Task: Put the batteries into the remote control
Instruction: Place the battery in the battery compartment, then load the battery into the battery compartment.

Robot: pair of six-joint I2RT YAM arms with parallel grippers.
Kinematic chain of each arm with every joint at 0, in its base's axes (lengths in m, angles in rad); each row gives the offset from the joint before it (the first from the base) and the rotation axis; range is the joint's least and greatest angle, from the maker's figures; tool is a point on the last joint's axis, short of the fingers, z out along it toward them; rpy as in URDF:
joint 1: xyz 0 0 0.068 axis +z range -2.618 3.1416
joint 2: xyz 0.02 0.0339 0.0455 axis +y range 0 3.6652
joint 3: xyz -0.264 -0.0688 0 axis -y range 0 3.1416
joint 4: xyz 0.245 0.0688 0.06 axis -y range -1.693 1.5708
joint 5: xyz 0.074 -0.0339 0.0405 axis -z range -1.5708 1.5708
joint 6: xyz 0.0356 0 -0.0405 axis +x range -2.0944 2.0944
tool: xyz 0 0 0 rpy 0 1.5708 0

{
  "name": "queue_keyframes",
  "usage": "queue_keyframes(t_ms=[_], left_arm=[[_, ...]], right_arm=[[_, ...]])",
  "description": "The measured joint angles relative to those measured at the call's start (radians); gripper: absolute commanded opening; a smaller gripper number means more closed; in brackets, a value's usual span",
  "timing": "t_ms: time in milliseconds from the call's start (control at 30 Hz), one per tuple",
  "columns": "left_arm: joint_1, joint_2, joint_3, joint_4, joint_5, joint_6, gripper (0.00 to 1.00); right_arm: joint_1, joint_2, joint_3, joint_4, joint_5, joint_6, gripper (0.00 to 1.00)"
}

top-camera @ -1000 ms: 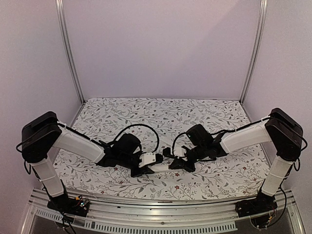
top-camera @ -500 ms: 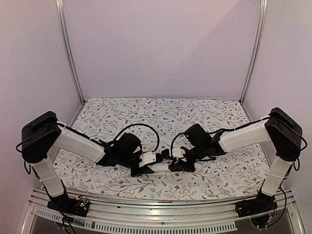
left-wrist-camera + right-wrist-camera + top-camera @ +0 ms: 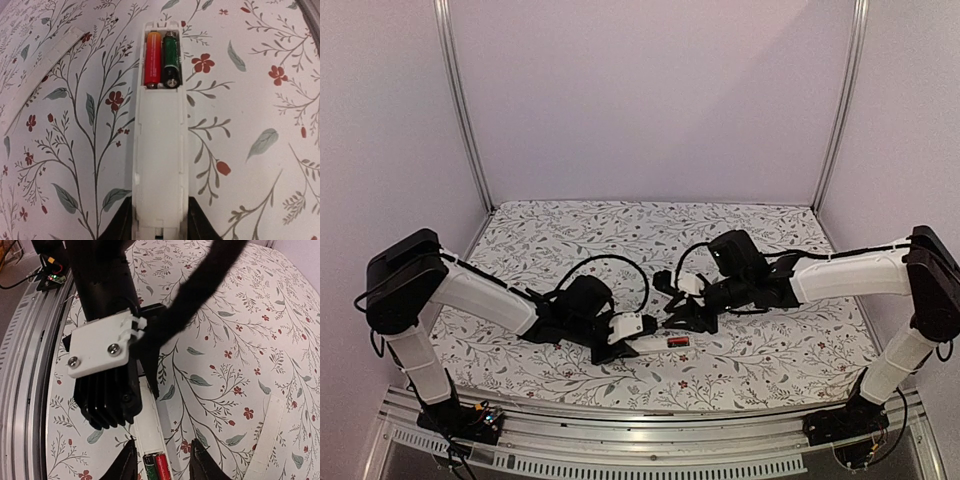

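The white remote control [image 3: 160, 125] lies flat on the flowered cloth, back side up, and my left gripper [image 3: 159, 227] is shut on its near end. In its open compartment at the far end, two batteries [image 3: 161, 59] lie side by side, one red-orange, one dark green. From above, the remote control [image 3: 655, 344] runs rightward from the left gripper [image 3: 615, 348]. My right gripper [image 3: 678, 322] hovers just beyond the battery end. In the right wrist view, the right gripper [image 3: 161, 462] is open, its fingers straddling the batteries [image 3: 157, 467] without touching them.
A thin white cover strip [image 3: 42, 75] lies loose on the cloth, left of the remote in the left wrist view and at the lower right as the cover strip [image 3: 265, 440] in the right wrist view. The left arm's black wrist [image 3: 105, 365] looms close ahead of my right gripper.
The right gripper has opened and drawn up and back from the remote's end, so the batteries now show from above. The left arm and the remote have stayed put.
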Motion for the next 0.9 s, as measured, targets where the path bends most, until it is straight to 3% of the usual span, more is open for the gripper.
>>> queue_keyframes(t_ms=[167,300,467,600,900], left_arm=[[-0.018,0.017,0.012,0.013,-0.019,-0.044,0.00],[-0.034,0.031,0.014,0.040,-0.039,-0.087,0.00],[-0.061,0.054,0.025,0.076,-0.070,-0.127,0.00],[-0.074,0.065,0.031,0.094,-0.090,-0.143,0.00],[-0.078,0.069,0.032,0.101,-0.098,-0.150,0.00]], right_arm=[[-0.040,-0.027,0.076,-0.050,0.137,0.310,0.20],[-0.048,-0.025,0.137,-0.148,0.269,0.576,0.19],[0.000,-0.031,0.070,-0.195,0.309,0.849,0.09],[0.013,-0.032,-0.001,-0.187,0.241,0.985,0.01],[0.021,0.021,-0.005,-0.168,0.173,1.073,0.00]])
